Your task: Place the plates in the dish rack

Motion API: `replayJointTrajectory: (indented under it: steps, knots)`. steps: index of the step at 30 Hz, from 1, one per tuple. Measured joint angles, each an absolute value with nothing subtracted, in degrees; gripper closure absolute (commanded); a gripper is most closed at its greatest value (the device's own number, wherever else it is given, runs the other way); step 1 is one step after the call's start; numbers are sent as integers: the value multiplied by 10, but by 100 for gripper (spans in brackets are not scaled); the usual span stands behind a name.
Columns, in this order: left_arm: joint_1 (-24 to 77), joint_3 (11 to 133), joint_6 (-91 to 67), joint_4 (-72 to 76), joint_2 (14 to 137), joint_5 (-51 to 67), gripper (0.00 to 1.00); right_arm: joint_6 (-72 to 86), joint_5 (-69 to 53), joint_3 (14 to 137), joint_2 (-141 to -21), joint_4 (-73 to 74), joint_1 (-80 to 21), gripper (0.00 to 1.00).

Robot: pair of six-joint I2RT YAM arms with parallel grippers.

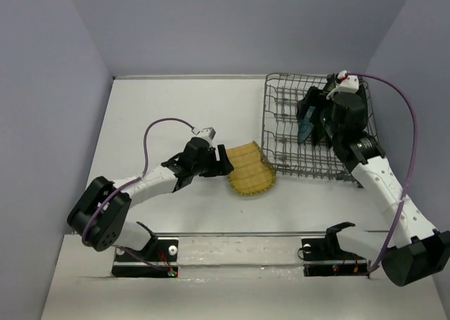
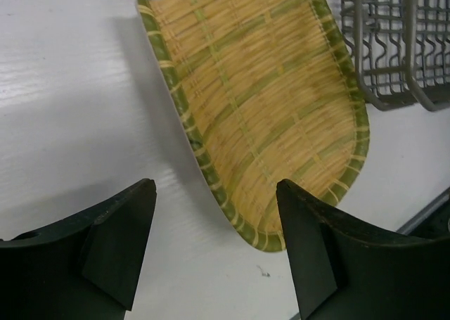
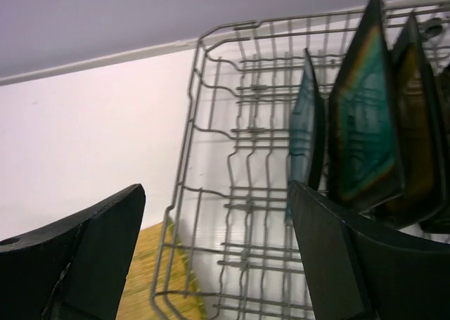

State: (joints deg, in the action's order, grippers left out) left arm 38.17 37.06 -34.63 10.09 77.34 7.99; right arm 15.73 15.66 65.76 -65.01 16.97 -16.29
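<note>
Top external view: the yellow plate (image 1: 251, 171) lies on the white table (image 1: 176, 109), just beside the near left corner of the dish rack (image 1: 281, 133). It is rounded at one end and has lines across it like a woven mat. The left fingers (image 1: 226, 160) are right at the plate's left edge. The right fingers (image 1: 313, 109) are over the middle of the rack. The black arm hides most of what is inside the rack, and only a bit of teal peeks out. From up here I cannot tell if either pair of fingers is apart.

Left wrist view: here the yellow plate is big and clear. It has thin yellow and green stripes and a green and yellow rim that curls up. The left fingers are wide apart with nothing between them. The plate's near corner sits by the tip of one finger, and I cannot tell if they touch. A corner of the grey wire rack shows at the top right.

Right wrist view: the right fingers are wide apart too and hold nothing. They hang over the rack. Only this view shows the plates standing on edge between the wires: a plain teal plate (image 3: 304, 137), a dark-rimmed teal plate (image 3: 362, 123) and a mustard plate (image 3: 418, 116). A dark shape at the far right edge may be one more plate. A bit of the yellow plate shows through the rack's low left corner.
</note>
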Motion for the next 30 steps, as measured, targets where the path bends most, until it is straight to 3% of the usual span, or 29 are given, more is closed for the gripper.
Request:
replayJointTrajectory:
  steps: [3, 4, 9, 12, 13, 15, 23, 30]
  knots:
    - [382, 371, -353, 131, 811, 65, 31, 179, 111, 620, -614, 141, -174, 11]
    - [382, 371, -356, 144, 827, 60, 39, 183, 101, 614, -611, 136, -177, 11]
    - [381, 372, -368, 190, 902, 58, 47, 200, 60, 587, -616, 119, -185, 11]
    - [382, 373, -372, 223, 921, 60, 64, 206, 48, 584, -620, 116, -191, 11]
    - [382, 373, -374, 233, 926, 65, 80, 208, 45, 584, -620, 115, -193, 11]
    - [382, 374, -379, 250, 928, 68, 94, 210, 39, 583, -620, 110, -196, 11]
    - [382, 387, -395, 230, 888, 46, 94, 213, 29, 576, -626, 98, -208, 11]
    - [382, 351, -346, 72, 706, -47, 94, 200, -25, 576, -653, 96, -234, 11]
